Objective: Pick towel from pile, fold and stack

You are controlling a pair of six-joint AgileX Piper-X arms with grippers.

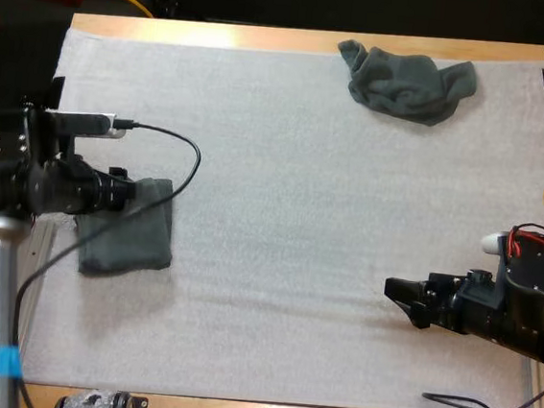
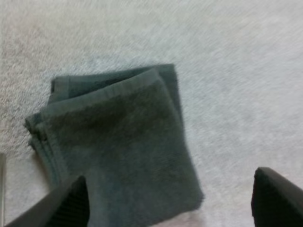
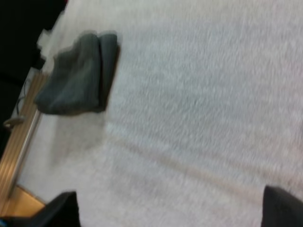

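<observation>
A white mat [image 1: 281, 214] covers the wooden table [image 1: 297, 41]; the left arm [image 1: 62, 184] extends in high from the left side, its left end effector [image 2: 169, 178] spread wide and gripping nothing, poised over the near edge of the folded towel [image 2: 118, 142]; the right end effector [image 1: 399, 301], likewise spread and empty, points leftward over bare mat, well apart from that towel and from the crumpled towel [image 1: 409, 82] at the mat's far edge.
</observation>
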